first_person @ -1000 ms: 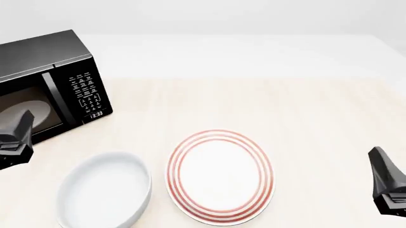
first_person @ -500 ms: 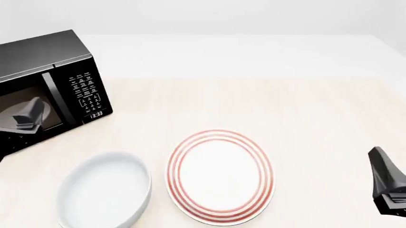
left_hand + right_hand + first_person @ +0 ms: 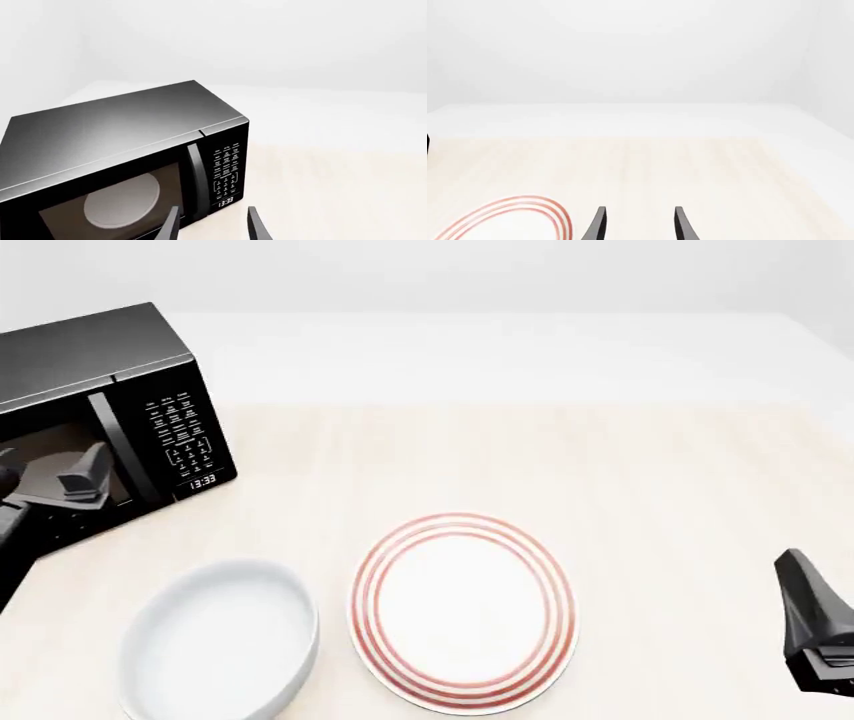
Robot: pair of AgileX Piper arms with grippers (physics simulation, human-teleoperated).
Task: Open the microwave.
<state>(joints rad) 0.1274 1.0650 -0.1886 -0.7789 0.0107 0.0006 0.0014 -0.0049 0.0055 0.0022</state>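
Nearest the camera in the front view, a white bowl (image 3: 220, 645) sits on the pale wooden desk (image 3: 534, 470) at about 7 o'clock, with a white plate with red rings (image 3: 465, 612) just beside it at 6 o'clock.

At 4 o'clock, by the frame's edge, the right hand (image 3: 814, 625) shows only as a dark tip. In its own wrist view the right hand (image 3: 637, 225) has its two fingers spread apart with nothing between them, above bare desk, the plate's ringed rim (image 3: 527, 212) off to one side.

Farther back, at 9 o'clock, the left hand (image 3: 74, 480) hangs in front of the microwave (image 3: 114, 410), overlapping its door window in the front view. In the left wrist view the left hand (image 3: 212, 225) is open, its fingers (image 3: 170, 227) parted and holding nothing. The microwave (image 3: 127, 160) stands just ahead of these fingers, apart from them, and its vertical bar handle (image 3: 195, 182) lies roughly in line with one fingertip.

The microwave is a black box at the desk's far left, turned at an angle. Its door is closed, and a pale round turntable (image 3: 121, 204) shows through the window. The keypad panel (image 3: 229, 167) and a small clock (image 3: 225, 201) lie on the side of the handle away from the window.
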